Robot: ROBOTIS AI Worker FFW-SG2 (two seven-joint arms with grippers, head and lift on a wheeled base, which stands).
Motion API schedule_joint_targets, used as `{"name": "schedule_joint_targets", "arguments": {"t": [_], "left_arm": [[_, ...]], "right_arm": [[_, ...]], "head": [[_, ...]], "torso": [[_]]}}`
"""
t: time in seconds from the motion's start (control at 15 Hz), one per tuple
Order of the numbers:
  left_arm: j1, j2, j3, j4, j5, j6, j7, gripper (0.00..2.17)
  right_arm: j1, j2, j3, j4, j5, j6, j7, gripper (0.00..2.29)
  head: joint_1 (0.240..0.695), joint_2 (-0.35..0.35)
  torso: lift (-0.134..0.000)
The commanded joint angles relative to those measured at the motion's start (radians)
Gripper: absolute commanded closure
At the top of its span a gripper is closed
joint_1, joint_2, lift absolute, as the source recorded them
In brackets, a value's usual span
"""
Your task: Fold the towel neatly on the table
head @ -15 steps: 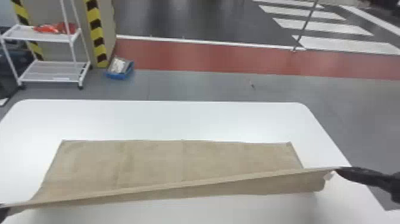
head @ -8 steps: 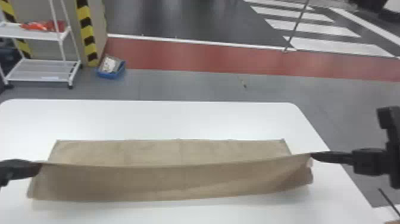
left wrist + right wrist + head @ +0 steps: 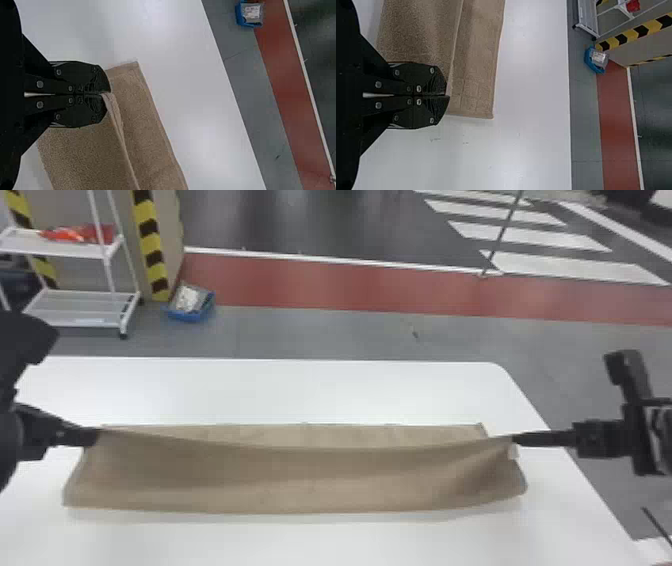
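Note:
My left gripper (image 3: 95,436) is at the left end of the beige towel (image 3: 300,480), and my right gripper (image 3: 517,438) at its right end. Between them the near edge of the towel is held up and sags slightly in the middle, over the far strip lying flat on the table. In the left wrist view, my left gripper (image 3: 107,94) is shut on a towel corner (image 3: 112,103). The right wrist view has my right gripper (image 3: 447,95) closed at the raised towel edge (image 3: 453,71), pinching its other corner.
The white table (image 3: 320,390) extends past the towel on all sides. On the floor beyond stand a white shelf rack (image 3: 82,307) and a blue bin (image 3: 192,312). A thin dark rod (image 3: 656,526) shows at the lower right.
Both grippers have moved away from the table's near side with the towel edge, bringing it over the far part. The head view has shifted slightly.

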Motion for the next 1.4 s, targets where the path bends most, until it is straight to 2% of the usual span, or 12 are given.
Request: {"name": "schedule_joint_targets", "arguments": {"t": [0.0, 0.2, 0.47, 0.87, 1.33], "left_arm": [[-0.063, 0.0, -0.035, 0.079, -0.005, 0.0, -0.005, 1.41], [-0.115, -0.003, -0.063, 0.165, -0.013, -0.009, -0.01, 1.41], [-0.172, -0.005, -0.087, 0.264, -0.019, -0.046, -0.01, 1.41], [-0.198, -0.001, -0.086, 0.329, -0.028, -0.074, 0.001, 1.41], [-0.226, -0.008, -0.086, 0.358, -0.026, -0.086, 0.009, 1.41]], "right_arm": [[-0.048, 0.0, 0.031, 0.046, 0.004, 0.0, 0.005, 1.35], [-0.083, 0.011, 0.048, 0.055, -0.003, 0.0, 0.01, 1.35], [-0.137, 0.009, 0.077, 0.098, 0.016, -0.003, 0.011, 1.35], [-0.21, 0.008, 0.134, 0.222, 0.089, -0.074, 0.011, 1.35], [-0.243, 0.011, 0.197, 0.258, 0.137, -0.089, 0.01, 1.35]], "head": [[0.695, -0.192], [0.695, -0.183], [0.695, -0.164], [0.695, -0.156], [0.695, -0.146]], "torso": [[-0.124], [-0.124], [-0.124], [-0.124], [-0.124]]}}
